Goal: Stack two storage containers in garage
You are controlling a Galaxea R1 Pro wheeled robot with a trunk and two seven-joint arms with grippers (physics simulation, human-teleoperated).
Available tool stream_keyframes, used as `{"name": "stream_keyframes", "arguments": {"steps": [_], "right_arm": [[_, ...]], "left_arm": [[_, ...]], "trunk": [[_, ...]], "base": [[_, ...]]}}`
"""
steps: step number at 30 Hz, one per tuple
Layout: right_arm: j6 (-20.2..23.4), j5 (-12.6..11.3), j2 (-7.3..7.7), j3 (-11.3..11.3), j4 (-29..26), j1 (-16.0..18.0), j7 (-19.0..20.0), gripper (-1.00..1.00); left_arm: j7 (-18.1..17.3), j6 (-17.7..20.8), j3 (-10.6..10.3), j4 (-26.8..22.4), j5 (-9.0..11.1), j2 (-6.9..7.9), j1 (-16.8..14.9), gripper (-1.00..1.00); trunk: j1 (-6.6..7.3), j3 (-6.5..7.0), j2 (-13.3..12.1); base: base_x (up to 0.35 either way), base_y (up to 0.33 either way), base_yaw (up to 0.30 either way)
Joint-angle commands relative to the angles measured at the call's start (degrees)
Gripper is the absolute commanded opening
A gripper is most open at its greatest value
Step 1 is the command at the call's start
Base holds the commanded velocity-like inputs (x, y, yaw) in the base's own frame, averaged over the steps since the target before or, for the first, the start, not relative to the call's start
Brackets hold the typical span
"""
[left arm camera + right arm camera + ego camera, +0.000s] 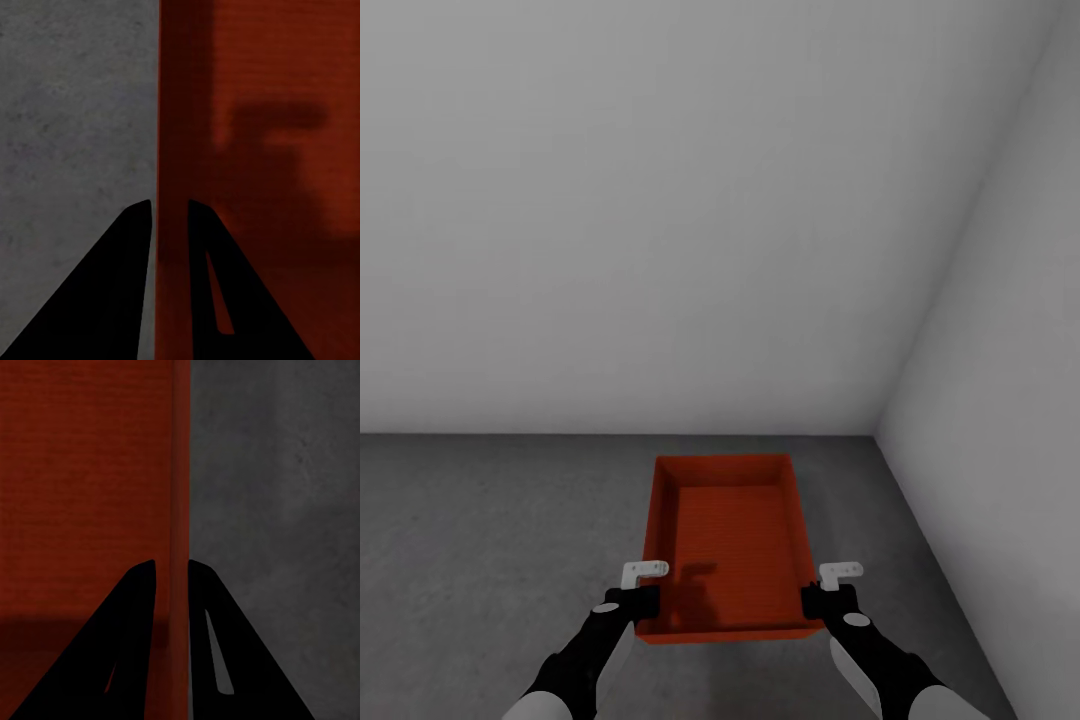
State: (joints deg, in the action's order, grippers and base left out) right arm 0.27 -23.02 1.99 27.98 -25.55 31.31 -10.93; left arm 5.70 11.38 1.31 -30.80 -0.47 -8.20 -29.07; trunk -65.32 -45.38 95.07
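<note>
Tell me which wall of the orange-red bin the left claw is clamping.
The left long side wall of the storage container; the left claw straddles it, the right claw the opposite wall.

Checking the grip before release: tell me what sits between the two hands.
The storage container spans the gap between the left hand and the right hand, each clamped on a side wall; its ribbed inside is bare, in the head view.

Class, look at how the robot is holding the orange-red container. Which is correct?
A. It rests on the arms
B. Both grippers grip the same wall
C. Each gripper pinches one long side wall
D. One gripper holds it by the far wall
C: the left gripper and the right gripper each straddle an opposite side wall of the container, one finger inside and one outside.
</note>
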Motion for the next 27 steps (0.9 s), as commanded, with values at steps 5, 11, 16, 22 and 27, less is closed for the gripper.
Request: {"name": "stream_keyframes", "arguments": {"steps": [5, 11, 16, 22, 27], "right_arm": [[-0.01, -1.15, 1.00, -1.18, 3.23, 0.07, -0.32, -1.00], [-0.01, -1.15, 1.00, -1.18, 3.23, 0.07, -0.32, -1.00], [-0.01, -1.15, 0.97, -1.18, 3.23, 0.07, -0.32, -1.00], [-0.01, -1.15, 1.00, -1.18, 3.23, 0.07, -0.32, -1.00], [-0.01, -1.15, 1.00, -1.18, 3.23, 0.07, -0.32, -1.00]], "left_arm": [[0.45, 0.04, 0.02, -0.31, -0.14, 0.03, -0.02, -1.00], [0.45, 0.04, 0.02, -0.31, -0.14, 0.03, -0.02, -1.00], [0.45, 0.04, 0.01, -0.31, -0.14, 0.03, -0.02, -1.00], [0.45, 0.04, 0.03, -0.31, -0.14, 0.03, -0.02, -1.00], [0.45, 0.04, 0.06, -0.31, -0.14, 0.03, -0.02, -1.00]], "trunk": [[-1.10, -0.95, 2.05], [-2.42, -2.03, 4.45], [-3.51, -2.92, 6.46], [-4.83, -4.00, 8.86], [-5.93, -4.90, 10.87]], "base": [[0.000, 0.000, 0.000], [0.000, 0.000, 0.000], [0.000, 0.000, 0.000], [0.000, 0.000, 0.000], [0.000, 0.000, 0.000]]}}
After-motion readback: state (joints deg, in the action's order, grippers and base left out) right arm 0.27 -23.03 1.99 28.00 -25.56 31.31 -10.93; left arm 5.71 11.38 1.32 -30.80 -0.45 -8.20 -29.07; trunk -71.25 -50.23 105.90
